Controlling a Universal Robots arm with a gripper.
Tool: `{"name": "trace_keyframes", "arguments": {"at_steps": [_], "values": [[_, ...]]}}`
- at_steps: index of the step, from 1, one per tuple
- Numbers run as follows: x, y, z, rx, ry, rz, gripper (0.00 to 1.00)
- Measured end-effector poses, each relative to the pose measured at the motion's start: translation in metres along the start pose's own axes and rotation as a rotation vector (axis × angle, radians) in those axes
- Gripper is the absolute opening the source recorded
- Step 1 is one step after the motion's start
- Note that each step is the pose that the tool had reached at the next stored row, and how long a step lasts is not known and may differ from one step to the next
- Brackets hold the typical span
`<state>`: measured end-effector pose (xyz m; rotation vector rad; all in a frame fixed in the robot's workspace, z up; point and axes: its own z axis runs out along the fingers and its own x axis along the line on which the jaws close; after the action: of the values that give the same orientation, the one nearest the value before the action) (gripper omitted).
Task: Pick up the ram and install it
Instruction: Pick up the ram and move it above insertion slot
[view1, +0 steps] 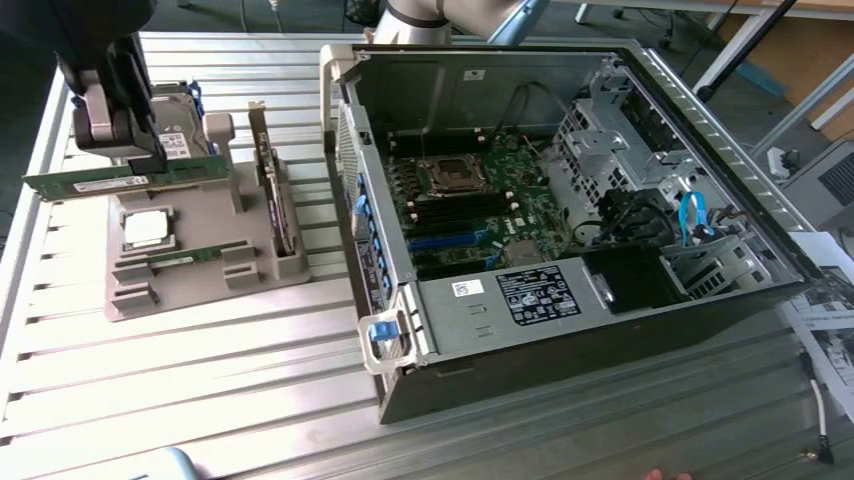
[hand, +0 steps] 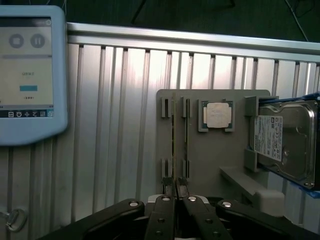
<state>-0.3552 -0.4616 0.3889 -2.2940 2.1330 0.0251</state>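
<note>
Pick-up seems done: gripper (view1: 127, 165), fingers nearly closed, pinches the ram (view1: 80, 186) above the grey tray (view1: 200, 290) at the exterior view's left; installing, I judge, calls for squaring it to the motherboard (view1: 501, 165) slots in the case (view1: 561, 320) at right.

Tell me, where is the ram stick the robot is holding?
The ram is at the exterior view's left, pinched in the gripper above the grey holder tray and its silver processor chip, apart from the open computer case.
</note>
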Motion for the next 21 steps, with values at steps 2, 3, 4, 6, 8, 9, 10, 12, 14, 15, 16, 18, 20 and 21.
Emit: {"name": "trace_keyframes", "arguments": {"at_steps": [2, 3, 4, 6, 8, 9, 10, 12, 14, 15, 16, 18, 20, 21], "values": [[0.000, 0.0000, -0.0033, 0.0000, 0.0000, 0.000, 0.12], [0.000, 0.0000, -0.0050, 0.0000, 0.0000, 0.000, 0.12], [0.000, 0.0000, -0.0063, 0.0001, -0.0001, 0.000, 0.12], [0.000, 0.0000, -0.0095, 0.0001, -0.0001, 0.000, 0.12], [0.000, 0.0000, -0.0120, 0.0000, 0.0000, 0.000, 0.12], [0.000, 0.0000, -0.0136, 0.0000, 0.0000, 0.000, 0.12], [0.000, 0.0001, -0.0149, 0.0000, 0.0000, 0.000, 0.12], [0.000, 0.0001, -0.0177, 0.0001, 0.0000, 0.000, 0.12], [0.000, 0.0001, -0.0198, 0.0001, -0.0001, 0.000, 0.12], [0.000, 0.0001, -0.0207, 0.0001, -0.0001, 0.000, 0.12], [0.000, 0.0001, -0.0213, 0.0000, 0.0000, 0.000, 0.12], [0.000, 0.0001, -0.0213, 0.0001, -0.0001, 0.000, 0.12], [0.000, 0.0001, -0.0213, 0.0001, -0.0001, 0.000, 0.12], [0.000, 0.0001, -0.0213, 0.0000, -0.0001, 0.000, 0.12]]}}
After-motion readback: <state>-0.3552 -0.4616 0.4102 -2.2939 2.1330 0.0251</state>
